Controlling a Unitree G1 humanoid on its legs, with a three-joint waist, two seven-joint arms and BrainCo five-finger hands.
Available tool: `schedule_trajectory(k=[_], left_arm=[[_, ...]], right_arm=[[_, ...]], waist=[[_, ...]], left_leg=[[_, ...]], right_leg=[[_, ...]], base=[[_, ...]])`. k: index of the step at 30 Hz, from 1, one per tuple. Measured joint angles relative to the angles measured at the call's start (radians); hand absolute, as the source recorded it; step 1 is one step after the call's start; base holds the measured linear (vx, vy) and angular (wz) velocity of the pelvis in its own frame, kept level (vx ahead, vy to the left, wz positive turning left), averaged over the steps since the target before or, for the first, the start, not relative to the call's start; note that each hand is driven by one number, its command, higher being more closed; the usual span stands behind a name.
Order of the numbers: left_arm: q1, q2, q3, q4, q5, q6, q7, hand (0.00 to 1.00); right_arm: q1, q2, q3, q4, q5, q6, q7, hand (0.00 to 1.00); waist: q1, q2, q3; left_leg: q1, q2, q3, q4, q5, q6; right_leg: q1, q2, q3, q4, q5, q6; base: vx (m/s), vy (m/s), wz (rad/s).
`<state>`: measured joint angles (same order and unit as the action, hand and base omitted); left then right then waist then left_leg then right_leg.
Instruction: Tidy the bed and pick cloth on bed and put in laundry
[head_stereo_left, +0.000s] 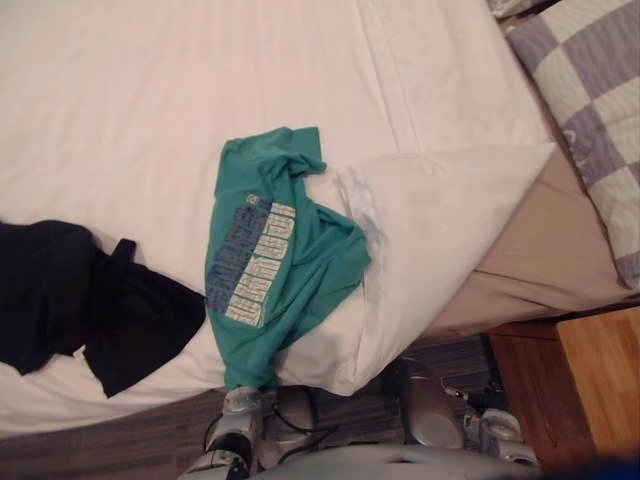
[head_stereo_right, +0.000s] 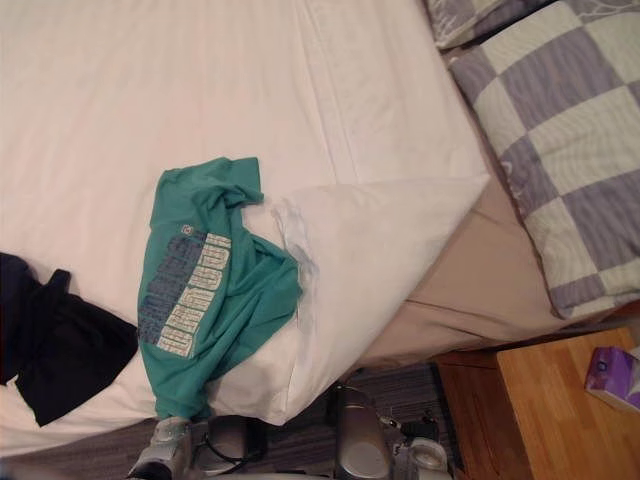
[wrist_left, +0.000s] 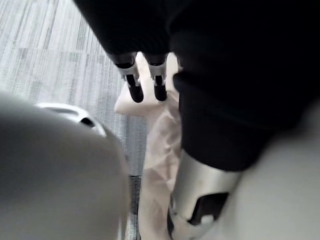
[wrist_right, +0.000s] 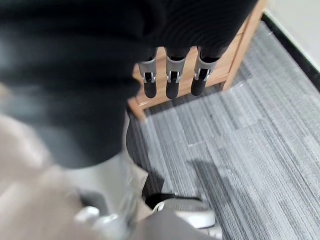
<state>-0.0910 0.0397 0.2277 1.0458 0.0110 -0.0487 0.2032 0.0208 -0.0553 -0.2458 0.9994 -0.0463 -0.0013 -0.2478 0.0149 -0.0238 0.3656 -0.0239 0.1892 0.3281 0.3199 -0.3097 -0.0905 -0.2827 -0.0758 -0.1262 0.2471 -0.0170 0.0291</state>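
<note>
Left eye view, teal shirt (head_stereo_left: 275, 260) on bed (head_stereo_left: 150, 100)

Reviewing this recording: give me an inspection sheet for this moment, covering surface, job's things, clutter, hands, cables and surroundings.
Surface: bed with white sheet; white cover, corner folded back off tan sheet.
Job's things: teal T-shirt crumpled across that corner, hanging over the near edge; dark cloth to its left.
Clutter: checked pillow at the head end.
Hands: left hand and right hand open, low beside the bed, holding nothing.
Cables: black cable looping beside the left hand.
Surroundings: grey carpet; wooden nightstand with purple box.
</note>
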Motion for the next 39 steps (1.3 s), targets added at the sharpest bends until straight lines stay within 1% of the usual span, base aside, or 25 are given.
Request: schedule_trajectory(k=[2,4,7,10,11,17,20,22,24,25,27,28,29,30,31,32,33,35,36,37,38,39], left_arm=[[-0.001,-0.001,-0.002,0.0,0.001,0.0,-0.006,0.0],[0.006,0.002,-0.003,0.002,0.003,0.005,-0.028,0.0],[0.007,0.003,-0.002,0.002,0.001,0.008,-0.032,0.0],[0.014,0.0,0.0,0.003,0.0,0.014,-0.031,0.0],[0.04,-0.025,-0.001,0.041,0.0,0.017,-0.044,0.0],[0.04,-0.026,-0.002,0.043,0.0,0.018,-0.044,0.0],[0.037,-0.025,-0.01,0.066,0.005,0.022,-0.046,0.0],[0.037,-0.023,-0.011,0.08,0.01,0.031,-0.046,0.0],[0.042,-0.012,-0.009,0.085,0.01,0.046,-0.048,0.0],[0.051,-0.011,0.008,0.088,0.01,0.049,-0.052,0.0],[0.06,-0.013,0.041,0.088,0.009,0.058,-0.051,0.0],[0.07,-0.013,0.071,0.088,0.009,0.066,-0.051,0.0],[0.076,-0.013,0.1,0.088,0.009,0.069,-0.051,0.0],[0.082,-0.013,0.114,0.088,0.008,0.07,-0.051,0.0],[0.089,-0.013,0.143,0.088,0.008,0.071,-0.051,0.0],[0.094,-0.013,0.168,0.088,0.009,0.071,-0.051,0.0],[0.098,-0.012,0.178,0.087,0.009,0.071,-0.052,0.0],[0.125,-0.004,0.215,0.086,0.011,0.071,-0.054,0.0],[0.135,-0.001,0.219,0.086,0.011,0.071,-0.054,0.0],[0.15,0.005,0.239,0.086,0.014,0.07,-0.059,0.0],[0.156,0.008,0.256,0.087,0.013,0.07,-0.066,0.0],[0.162,0.008,0.294,0.086,0.013,0.069,-0.076,0.0]], right_arm=[[0.003,0.002,0.001,-0.002,-0.017,0.008,0.0,0.0],[0.006,0.005,0.002,-0.008,-0.017,0.012,0.003,0.0],[0.008,0.005,0.002,-0.009,-0.017,0.015,0.003,0.0],[0.018,0.005,0.003,-0.008,-0.018,0.016,0.003,0.0],[0.043,-0.028,0.045,0.018,-0.019,0.017,0.009,0.0],[0.043,-0.028,0.045,0.018,-0.019,0.017,0.009,0.0],[0.047,-0.03,0.044,0.018,-0.018,0.017,0.011,0.0],[0.054,-0.029,0.045,0.021,-0.014,0.016,0.024,0.0],[0.054,-0.027,0.041,0.032,0.018,0.013,0.036,0.0],[0.054,-0.025,0.015,0.046,0.072,0.01,0.046,0.0],[0.055,-0.012,-0.028,0.065,0.14,0.006,0.049,0.0],[0.055,0.004,-0.067,0.079,0.203,0.005,0.05,0.0],[0.058,0.008,-0.106,0.089,0.249,0.006,0.054,0.0],[0.064,0.007,-0.128,0.092,0.272,0.007,0.054,0.0],[0.075,-0.002,-0.184,0.091,0.31,0.007,0.053,0.0],[0.084,-0.021,-0.234,0.09,0.333,0.007,0.05,0.0],[0.089,-0.034,-0.256,0.088,0.34,0.009,0.05,0.0],[0.098,-0.114,-0.374,0.082,0.351,0.016,0.051,0.0],[0.101,-0.141,-0.416,0.079,0.355,0.019,0.051,0.0],[0.115,-0.193,-0.475,0.064,0.356,0.02,0.049,0.0],[0.126,-0.212,-0.499,0.047,0.358,0.022,0.05,0.0],[0.141,-0.242,-0.535,0.008,0.357,0.023,0.043,0.0]], waist=[[0.004,-0.008,-0.005],[-0.005,-0.013,-0.014],[-0.008,-0.012,-0.015],[-0.004,-0.009,-0.037],[0.032,0.034,-0.126],[0.034,0.035,-0.129],[0.031,0.04,-0.138],[0.032,0.039,-0.162],[0.033,0.035,-0.182],[0.032,0.029,-0.204],[0.032,0.023,-0.224],[0.029,0.028,-0.234],[0.026,0.016,-0.244],[0.026,0.025,-0.247],[0.024,0.022,-0.257],[0.016,0.021,-0.258],[0.012,0.021,-0.259],[-0.007,0.025,-0.277],[-0.01,0.034,-0.281],[-0.02,0.051,-0.284],[-0.026,0.047,-0.286],[-0.025,0.05,-0.293]], left_leg=[[0.004,-0.011,0.023,-0.014,0.006,0.008],[0.007,-0.029,0.046,-0.038,0.016,0.017],[0.006,-0.032,0.053,-0.039,0.021,0.019],[0.011,-0.031,0.049,-0.053,0.029,0.012],[0.077,-0.044,0.074,-0.161,0.078,0.004],[0.077,-0.044,0.071,-0.164,0.078,0.004],[0.101,-0.044,0.045,-0.18,0.088,0.004],[0.132,-0.044,0.022,-0.199,0.094,0.002],[0.156,-0.043,0.006,-0.206,0.094,0.002],[0.173,-0.043,-0.008,-0.212,0.094,0.002],[0.188,-0.043,-0.01,-0.215,0.092,-0.001],[0.2,-0.042,-0.006,-0.216,0.09,-0.005],[0.215,-0.042,0.001,-0.217,0.086,-0.01],[0.216,-0.042,0.008,-0.218,0.085,-0.011],[0.218,-0.043,0.021,-0.216,0.084,-0.011],[0.218,-0.043,0.032,-0.213,0.082,-0.011],[0.218,-0.043,0.04,-0.213,0.081,-0.011],[0.214,-0.04,0.066,-0.221,0.075,-0.009],[0.214,-0.037,0.075,-0.226,0.074,-0.009],[0.215,-0.025,0.075,-0.23,0.072,-0.013],[0.218,-0.023,0.072,-0.229,0.071,-0.016],[0.219,-0.012,0.073,-0.231,0.07,-0.026]], right_leg=[[-0.008,-0.01,0.005,0.001,0.009,0.006],[-0.028,-0.03,0.023,0.014,0.013,0.01],[-0.036,-0.033,0.026,0.019,0.016,0.013],[-0.036,-0.028,0.026,0.008,0.023,0.013],[0.134,0.011,0.055,-0.342,0.208,0.013],[0.135,0.009,0.047,-0.341,0.206,0.012],[0.171,0.007,0.019,-0.341,0.202,0.011],[0.208,0.007,-0.002,-0.342,0.191,0.014],[0.24,0.006,-0.022,-0.344,0.184,0.015],[0.261,0.004,-0.031,-0.349,0.179,0.015],[0.277,0.004,-0.032,-0.349,0.174,0.017],[0.285,0.006,-0.03,-0.349,0.174,0.017],[0.296,0.007,-0.023,-0.349,0.173,0.017],[0.294,0.008,-0.018,-0.349,0.173,0.017],[0.289,0.009,-0.002,-0.349,0.171,0.018],[0.284,0.009,0.005,-0.349,0.166,0.019],[0.28,0.009,0.007,-0.349,0.165,0.018],[0.258,0.019,0.029,-0.349,0.162,0.022],[0.252,0.024,0.029,-0.349,0.158,0.026],[0.251,0.034,0.028,-0.342,0.165,0.014],[0.253,0.037,0.028,-0.342,0.159,0.007],[0.25,0.052,0.028,-0.348,0.151,0.003]], base=[[-0.03,-0.034,-0.19],[-0.01,-0.041,-0.18],[0.04,-0.066,-0.05],[0.06,-0.079,0.02],[0.0,0.0,0.0],[0.0,-0.001,0.01],[0.03,0.001,0.27],[0.04,0.005,0.34],[0.02,0.013,0.29],[0.0,0.012,0.21],[0.0,0.005,0.09],[-0.02,0.008,-0.09],[-0.03,0.006,-0.16],[-0.05,0.007,-0.26],[-0.06,0.003,-0.3],[-0.05,0.001,-0.3],[-0.06,-0.007,-0.34],[-0.03,-0.018,-0.35],[0.02,-0.048,-0.23],[0.05,-0.044,-0.08],[0.09,-0.068,-0.05],[0.12,-0.081,-0.07]])
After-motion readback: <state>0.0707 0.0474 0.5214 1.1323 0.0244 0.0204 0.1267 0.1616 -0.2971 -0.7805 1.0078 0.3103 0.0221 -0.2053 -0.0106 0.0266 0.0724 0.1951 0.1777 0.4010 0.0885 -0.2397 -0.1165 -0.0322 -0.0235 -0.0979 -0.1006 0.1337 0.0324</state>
